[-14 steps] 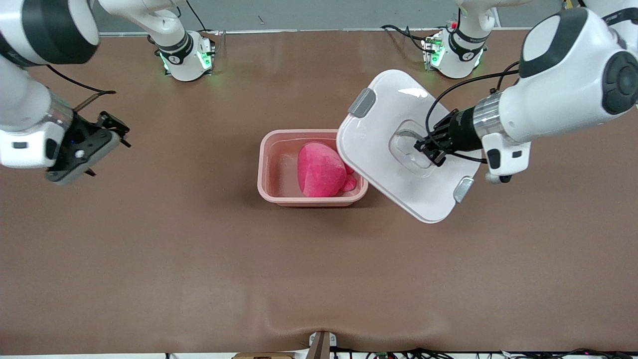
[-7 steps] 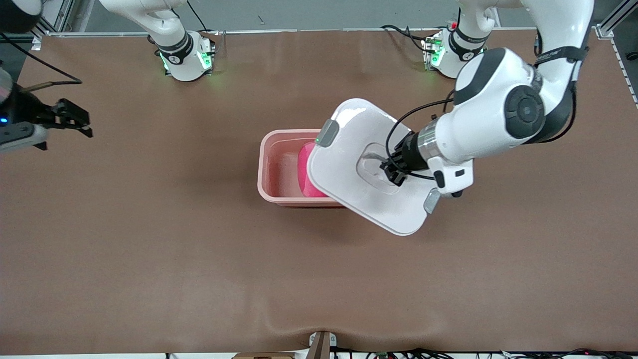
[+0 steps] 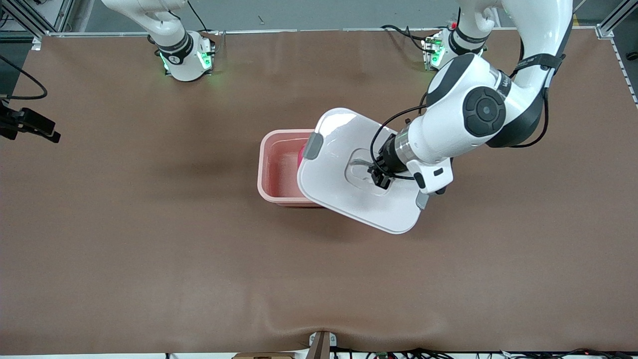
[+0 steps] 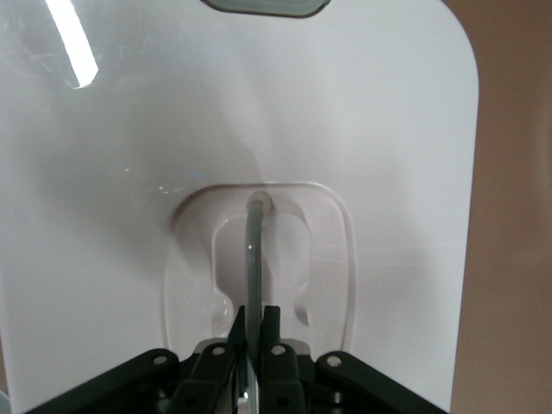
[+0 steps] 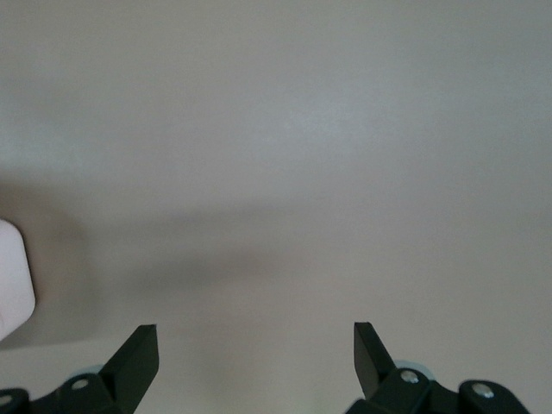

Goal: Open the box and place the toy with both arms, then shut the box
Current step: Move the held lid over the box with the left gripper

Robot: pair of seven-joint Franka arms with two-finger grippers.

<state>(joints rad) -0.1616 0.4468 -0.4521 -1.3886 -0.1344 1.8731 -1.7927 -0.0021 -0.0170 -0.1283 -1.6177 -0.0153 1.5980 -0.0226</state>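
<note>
The pink translucent box (image 3: 271,169) stands open at the table's middle. My left gripper (image 3: 377,177) is shut on the clear handle (image 3: 361,167) of the white lid (image 3: 339,144) and holds the lid tilted over the box, covering the end toward the left arm. In the left wrist view the gripper (image 4: 255,317) pinches the handle bar (image 4: 254,250) on the lid (image 4: 362,129). Only a sliver of the pink toy (image 3: 300,157) shows under the lid's edge. My right gripper (image 3: 37,127) is open and empty (image 5: 255,345) over bare table at the right arm's end.
Grey clips sit on the lid's ends, one (image 3: 313,146) over the box and one (image 3: 422,200) under the left wrist. The two green-lit arm bases (image 3: 184,60) (image 3: 451,52) stand along the table's edge farthest from the front camera. A white object (image 5: 13,285) shows at the right wrist view's edge.
My left gripper has carried the lid from beside the box to over it, hiding most of the toy. My right arm has drawn away toward its end of the table.
</note>
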